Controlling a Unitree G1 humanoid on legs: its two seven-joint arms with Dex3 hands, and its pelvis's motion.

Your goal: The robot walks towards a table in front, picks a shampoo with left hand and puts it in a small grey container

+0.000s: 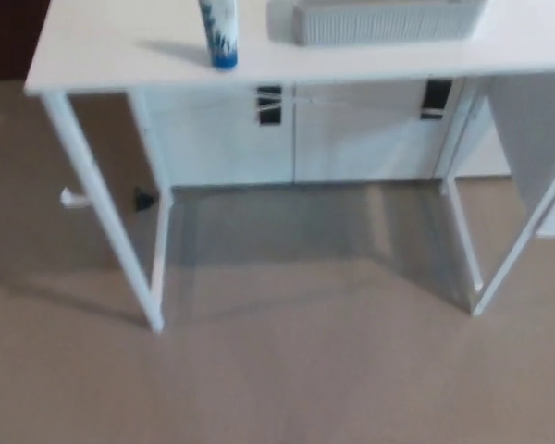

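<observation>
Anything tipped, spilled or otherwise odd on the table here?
Nothing stands out. The shampoo bottle stands upright on the white table, left of and apart from the grey container, with no spill visible. The picture's top edge cuts off both.

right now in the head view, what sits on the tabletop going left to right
On the white table: shampoo bottle → grey container. They stand apart, with bare tabletop between them. Both are cut off by the top edge of the picture.

shampoo [219, 32] upright on white table [102, 46]; grey container [384, 22] well apart to its right
</observation>
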